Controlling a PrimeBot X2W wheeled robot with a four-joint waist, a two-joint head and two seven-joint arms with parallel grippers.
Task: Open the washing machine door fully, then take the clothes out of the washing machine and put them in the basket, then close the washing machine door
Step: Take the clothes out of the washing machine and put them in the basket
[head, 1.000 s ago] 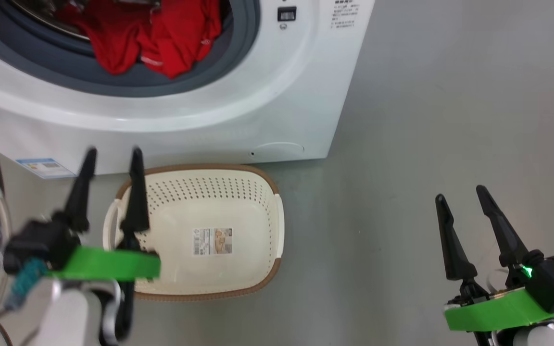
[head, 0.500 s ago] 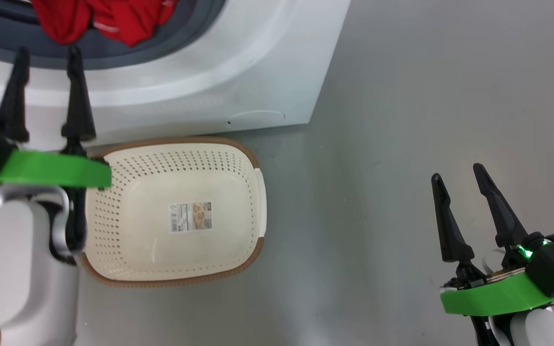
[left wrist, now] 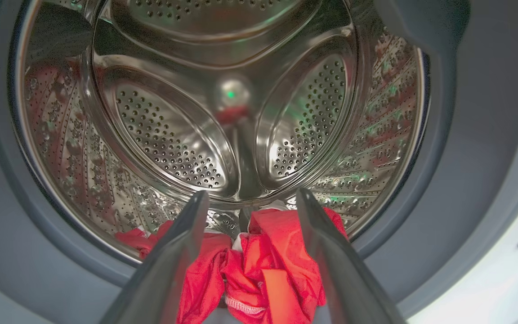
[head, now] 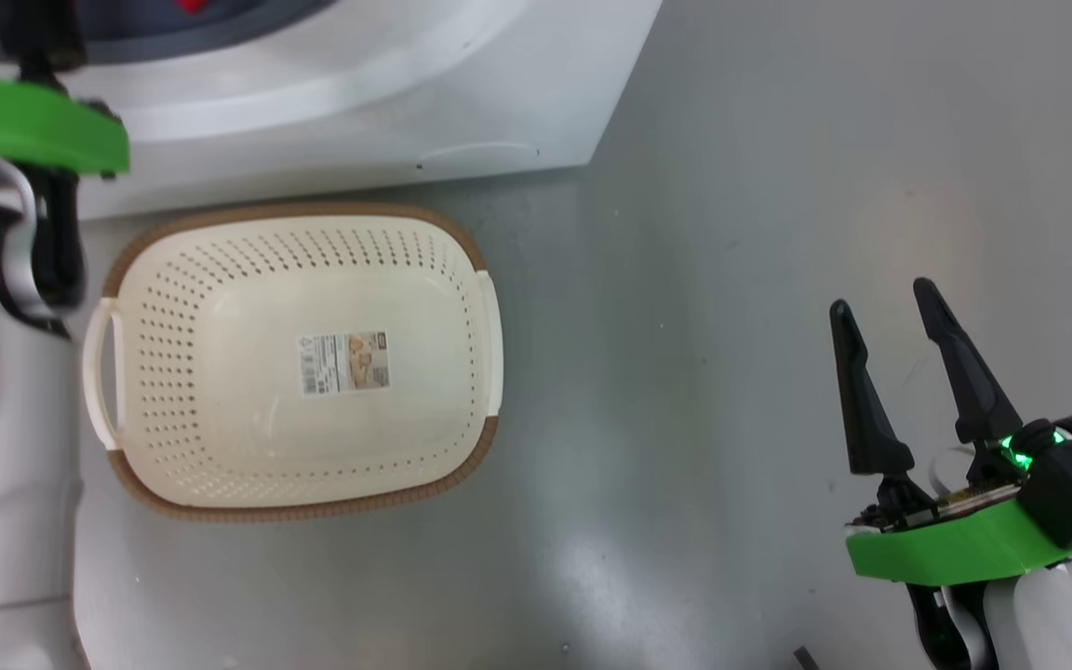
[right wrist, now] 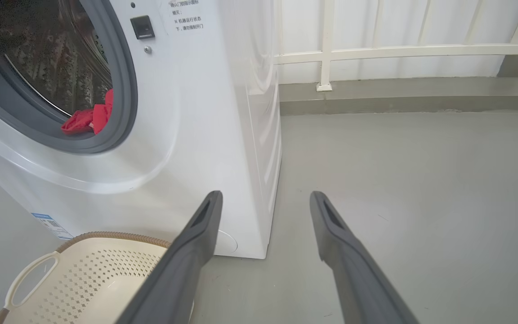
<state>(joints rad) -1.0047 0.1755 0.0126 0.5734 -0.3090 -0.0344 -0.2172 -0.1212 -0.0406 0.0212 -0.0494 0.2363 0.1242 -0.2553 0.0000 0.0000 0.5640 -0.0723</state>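
The clothes (left wrist: 259, 265) — crumpled red fabric, probably soft and light, best pinched at a raised fold — lie lower centre in the left wrist frame, at the front of the drum (left wrist: 169, 135). Left gripper (left wrist: 252, 194) and right gripper (head: 880, 296) stand spread, empty; a second ago the left one hovered over the basket (head: 294, 211).

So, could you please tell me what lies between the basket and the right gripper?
In the head view, the stretch between the basket and the open right gripper is bare grey floor, with nothing lying on it.
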